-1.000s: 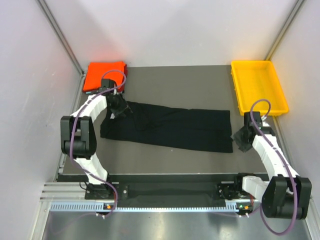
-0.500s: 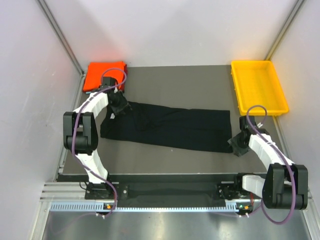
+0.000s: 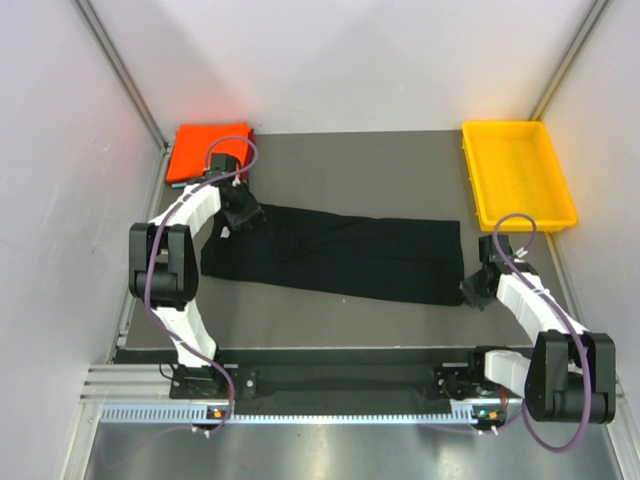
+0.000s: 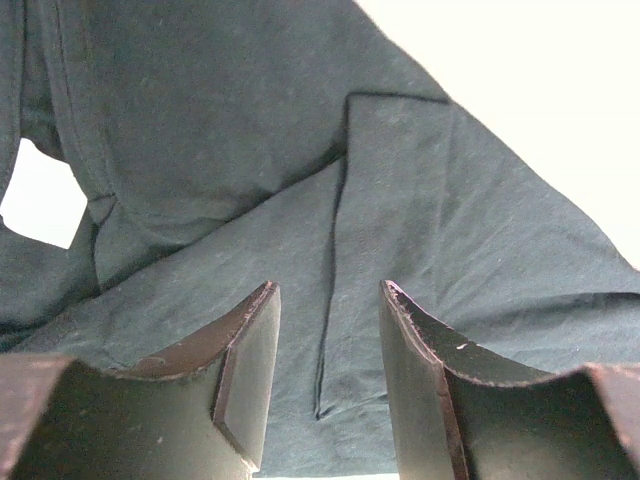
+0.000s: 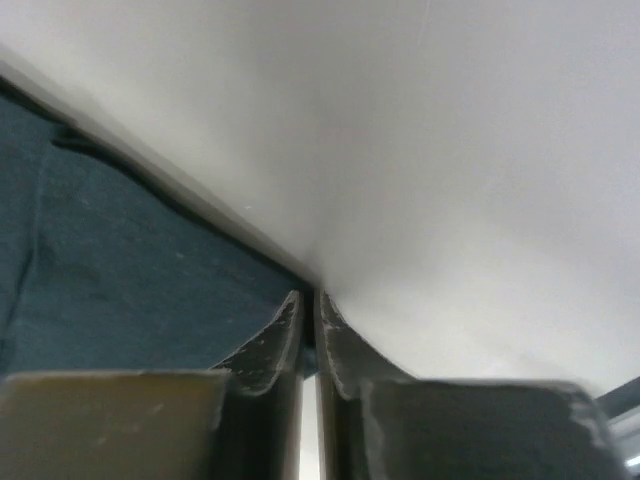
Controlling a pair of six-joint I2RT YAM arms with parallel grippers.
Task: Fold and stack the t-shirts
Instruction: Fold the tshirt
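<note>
A black t-shirt lies folded into a long band across the dark table. My left gripper hovers over its far left end. In the left wrist view that gripper is open, and the black cloth with a fold line lies flat below the gap. My right gripper is at the shirt's near right corner. In the right wrist view its jaws are pressed almost together, with a thin edge of the dark cloth between the tips. A folded orange-red t-shirt sits at the far left corner.
A yellow plastic tray stands at the far right of the table. White walls enclose the table on the left, back and right. Both arm bases sit on the rail at the near edge.
My right gripper lowered onto the black shirt's near right corner and closed its jaws there. The left gripper shifted slightly and stayed open.
</note>
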